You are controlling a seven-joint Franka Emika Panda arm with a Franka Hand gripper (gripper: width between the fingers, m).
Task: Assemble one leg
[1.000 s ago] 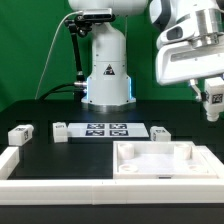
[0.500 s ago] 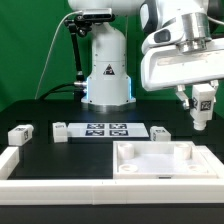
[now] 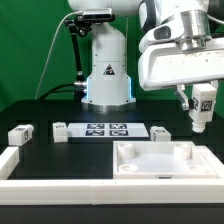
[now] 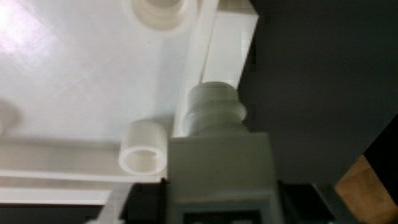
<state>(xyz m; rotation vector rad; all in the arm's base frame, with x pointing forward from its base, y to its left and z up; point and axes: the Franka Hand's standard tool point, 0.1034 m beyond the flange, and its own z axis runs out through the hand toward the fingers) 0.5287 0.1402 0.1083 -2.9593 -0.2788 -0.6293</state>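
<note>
The big white robot arm [image 3: 107, 60] stands at the back, in the middle of the exterior view. Its far end reaches into the upper right of that view.

Next in size is the big white tray [image 3: 160, 176]. It lies flat at the lower right of the exterior view.

The gripper [image 3: 200, 102] hangs in the air at the right edge. It is clamped on the leg [image 3: 205, 108]. The leg is tilted, and its tag faces the camera. It touches nothing but the gripper.

The tray is below the leg and a bit toward the exterior view's left. In the wrist view, the thin end of the leg points down near the edge of the tray, next to a small round tube at the tray's corner. I think the leg has to go down and a little sideways to meet that corner.

The room behind is green. The tabletop [image 3: 60, 165] is black and flat. A white rail [image 3: 10, 165] runs along the lower left. The marker board [image 3: 105, 129] lies in the middle of the tabletop.

There is a spare leg [image 3: 20, 132] at the far left, a spare leg [image 3: 61, 129] just beside the left end of the board, and a spare leg [image 3: 160, 133] near its right end.
</note>
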